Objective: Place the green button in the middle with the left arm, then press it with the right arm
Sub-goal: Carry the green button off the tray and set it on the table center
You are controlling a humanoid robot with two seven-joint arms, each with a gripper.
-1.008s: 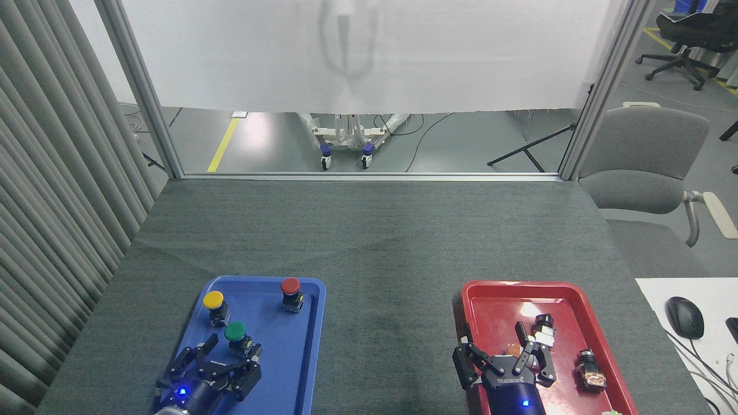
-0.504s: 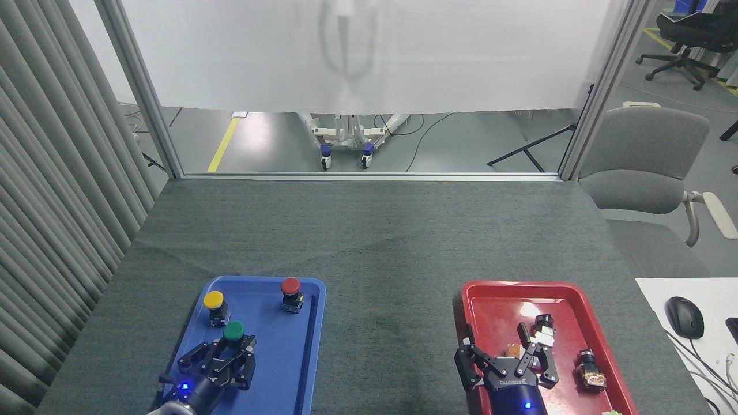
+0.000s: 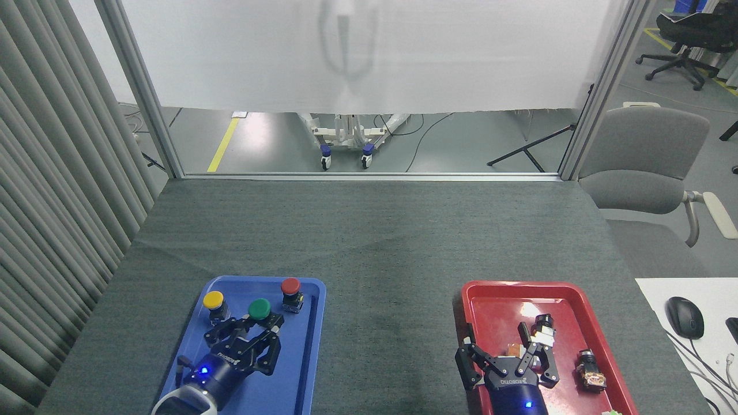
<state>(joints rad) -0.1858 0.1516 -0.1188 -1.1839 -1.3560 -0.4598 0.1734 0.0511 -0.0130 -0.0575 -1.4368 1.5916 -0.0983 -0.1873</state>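
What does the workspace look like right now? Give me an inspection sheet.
Surface: dark grey table, its middle bare.
Job's things: green button over the blue tray, between the left claw's fingers.
Clutter: yellow button and red button in the blue tray; small parts in the red tray.
Grippers: left claw shut on the green button; right claw open over the red tray.
Cables: thin leads by the mouse.
Surroundings: grey chair, curtain.
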